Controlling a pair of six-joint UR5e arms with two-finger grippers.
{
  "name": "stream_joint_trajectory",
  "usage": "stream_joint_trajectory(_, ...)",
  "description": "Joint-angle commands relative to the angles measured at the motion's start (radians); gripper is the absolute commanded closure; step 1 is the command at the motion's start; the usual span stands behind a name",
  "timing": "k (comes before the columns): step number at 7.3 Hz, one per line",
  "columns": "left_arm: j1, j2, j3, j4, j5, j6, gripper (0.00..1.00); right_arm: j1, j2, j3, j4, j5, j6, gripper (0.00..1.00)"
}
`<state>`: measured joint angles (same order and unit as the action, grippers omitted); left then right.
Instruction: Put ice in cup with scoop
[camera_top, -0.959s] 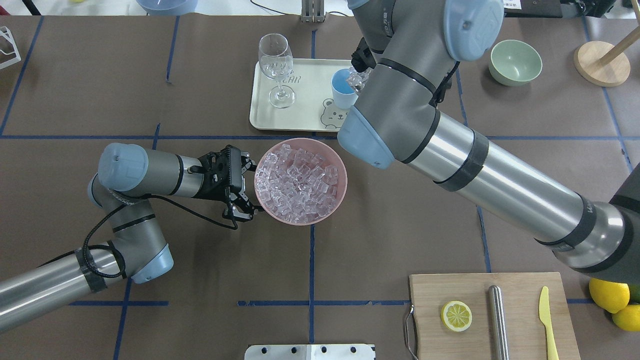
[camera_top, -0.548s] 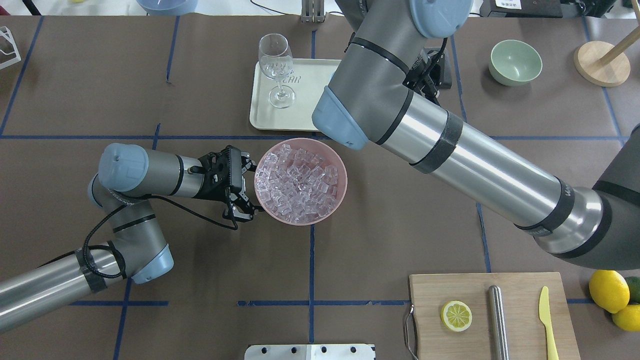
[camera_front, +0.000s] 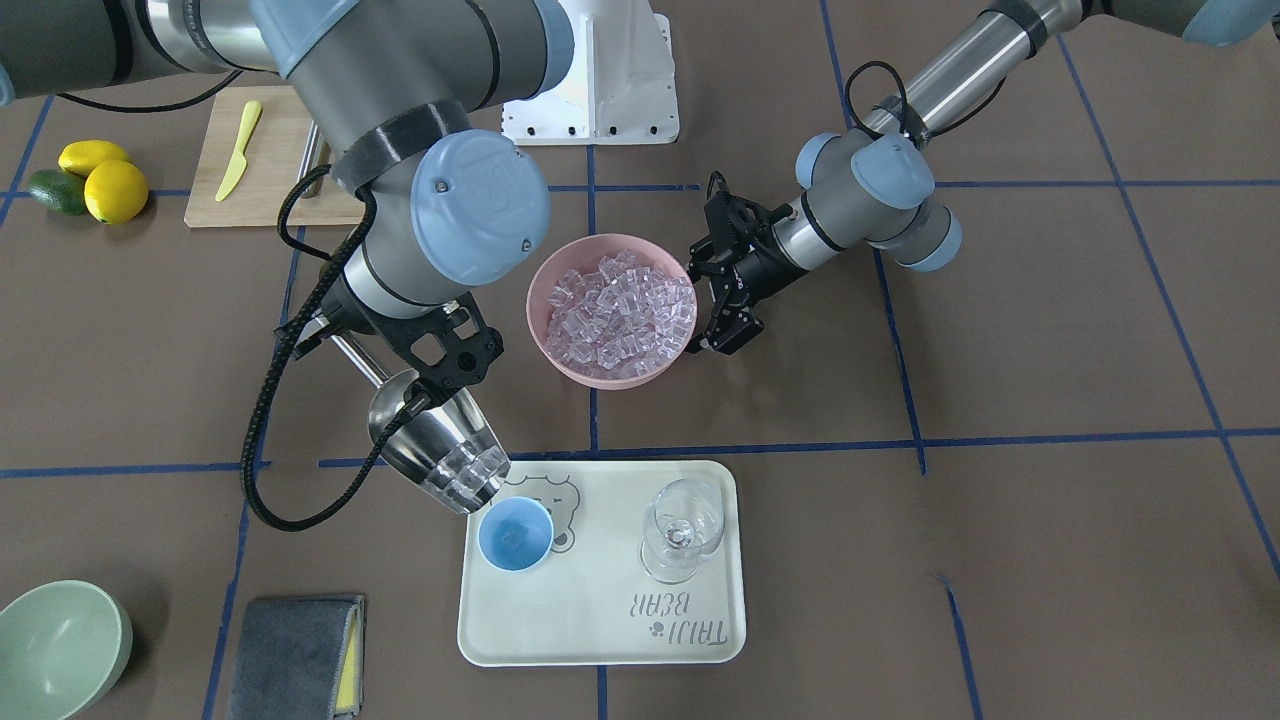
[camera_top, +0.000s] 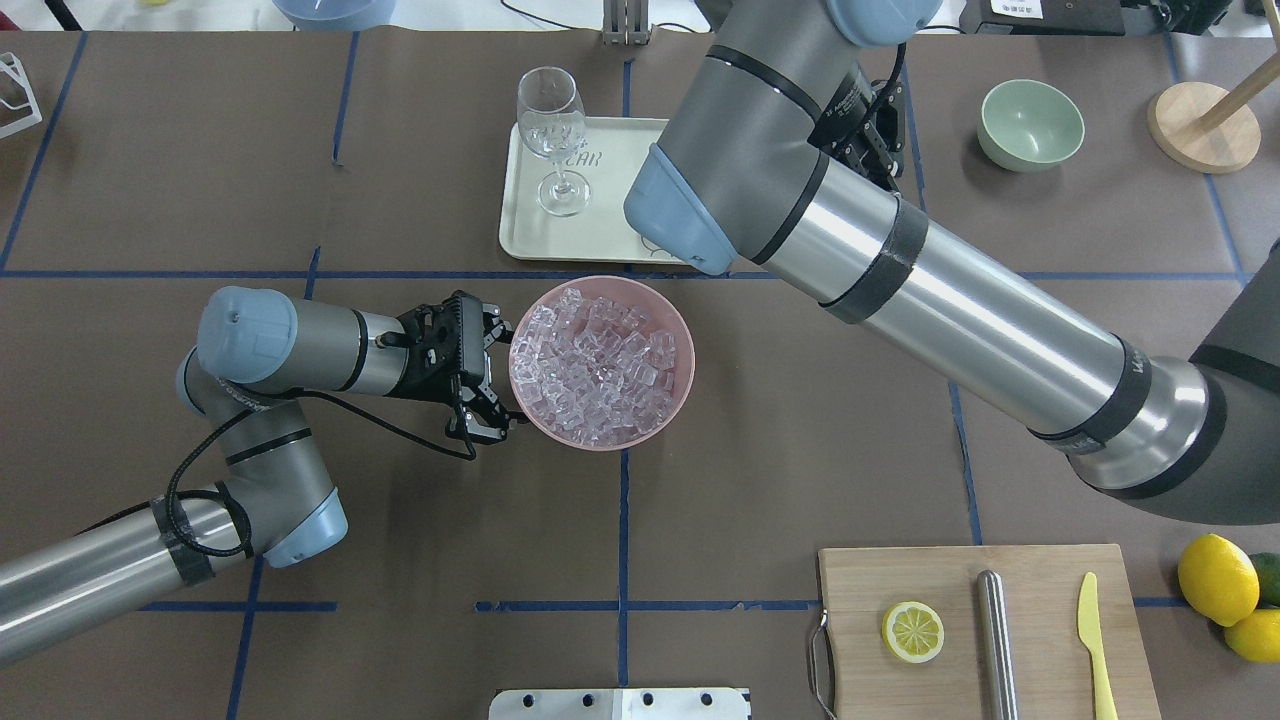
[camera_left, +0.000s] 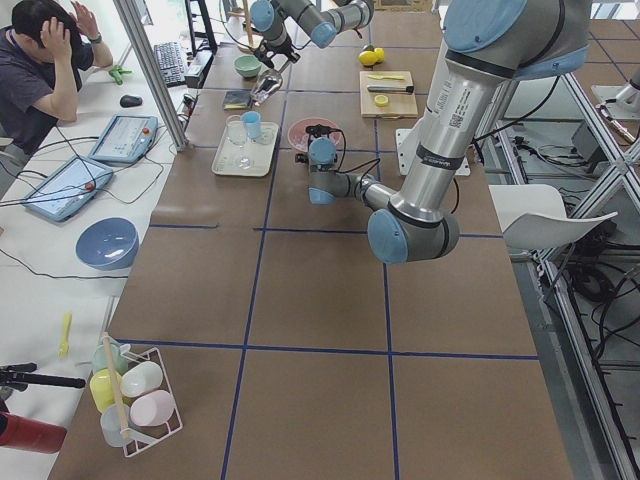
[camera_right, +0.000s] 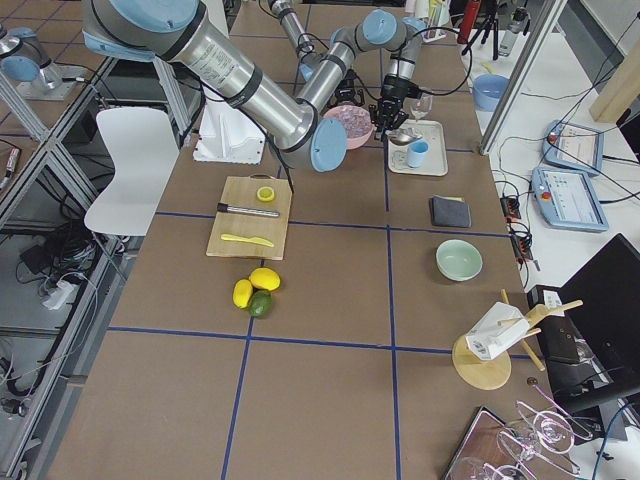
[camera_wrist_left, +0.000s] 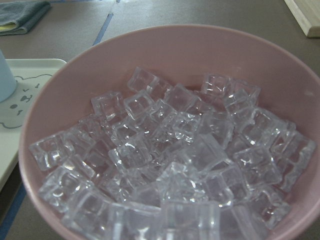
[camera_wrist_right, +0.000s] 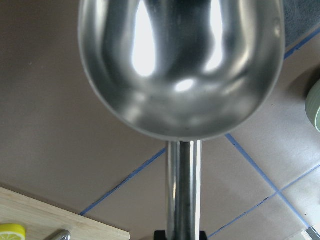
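My right gripper (camera_front: 415, 390) is shut on the thin handle (camera_wrist_right: 182, 190) of the steel scoop (camera_front: 440, 450). The scoop is tilted mouth-down just above the light-blue cup (camera_front: 514, 534), with clear ice cubes (camera_front: 472, 478) at its lip. The cup stands on the cream tray (camera_front: 600, 630). In the overhead view my right arm hides the cup and the scoop. My left gripper (camera_top: 495, 378) is open, its fingers spread against the left side of the pink bowl (camera_top: 600, 290), which is heaped with ice (camera_top: 600, 365).
A wine glass (camera_front: 680, 530) stands on the tray near the cup. A green bowl (camera_top: 1031, 123) and a grey cloth (camera_front: 295, 655) lie to the right. A cutting board (camera_top: 1040, 570) holds a lemon slice, a steel cylinder and a yellow knife.
My right arm has swung and turned over the tray, and in the overhead view it now covers the cup and scoop. My left arm and the pink bowl have not moved.
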<state>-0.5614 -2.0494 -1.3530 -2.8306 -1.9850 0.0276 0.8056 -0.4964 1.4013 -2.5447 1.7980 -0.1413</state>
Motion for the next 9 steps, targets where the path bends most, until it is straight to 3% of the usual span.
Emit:
stream_joint_trajectory(1, 0.000, 0.000, 0.000, 0.000, 0.000, -0.002, 0.00, 0.009, 0.059, -0.094, -0.035, -0.031, -0.069, 1.00)
stream_joint_trajectory(3, 0.000, 0.000, 0.000, 0.000, 0.000, 0.000, 0.00, 0.009, 0.076, -0.123, -0.038, -0.035, -0.083, 1.00)
stream_joint_trajectory(5, 0.000, 0.000, 0.000, 0.000, 0.000, 0.000, 0.00, 0.009, 0.146, -0.220, -0.061, -0.057, -0.121, 1.00)
stream_joint_trajectory(9, 0.000, 0.000, 0.000, 0.000, 0.000, 0.000, 0.00, 0.012, 0.148, -0.220, -0.065, -0.068, -0.149, 1.00)
